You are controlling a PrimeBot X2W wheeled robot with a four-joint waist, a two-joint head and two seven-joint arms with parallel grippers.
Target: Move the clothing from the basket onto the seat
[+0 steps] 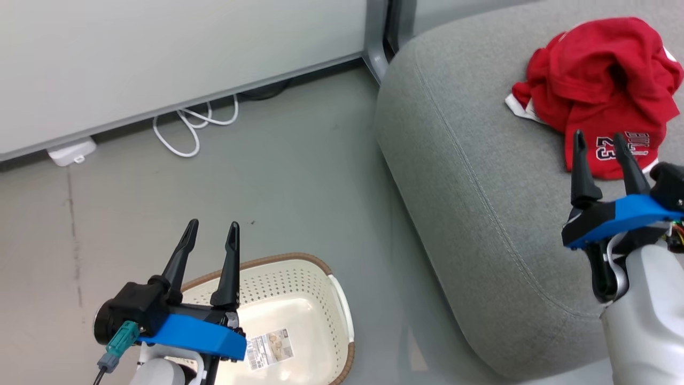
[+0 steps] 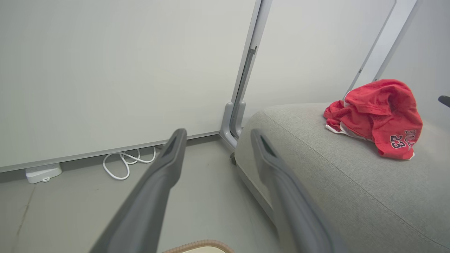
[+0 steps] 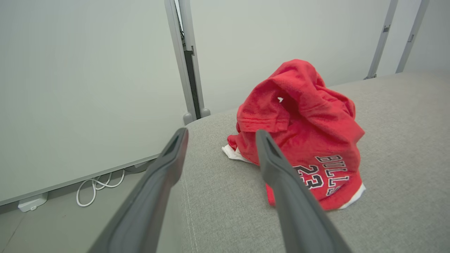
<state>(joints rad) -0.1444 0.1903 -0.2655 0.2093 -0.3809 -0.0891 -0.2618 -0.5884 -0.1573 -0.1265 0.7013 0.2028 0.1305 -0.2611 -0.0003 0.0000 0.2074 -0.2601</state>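
From the head view, my left gripper hangs over the far-left rim of the laundry basket, its two fingers spread wide with nothing between them. The basket stands on the floor, just beside the sofa cushion's left edge. What I can see of its bottom carries a printed label and no cloth; my own gripper hides one corner. My right gripper is over the sofa cushion, jaws also wide and holding nothing, fingertips at the near edge of the red jerseys. Those lie in one crumpled heap toward the cushion's far right, wholly on it.

In the left wrist view, my left gripper points at the wall base, where a white cable is looped. A bit of the basket's brown rim sits under the fingers, and the red jerseys lie well apart on the sofa cushion.

In the right wrist view, my right gripper is parted over the sofa cushion. The red jerseys lie just beyond the right finger, the number 23 facing me. I cannot separate one garment from another in the heap.

I judge the transfer done and the release finished. Next I would confirm the basket's hidden corner, then lift my right gripper straight away without snagging the cloth.
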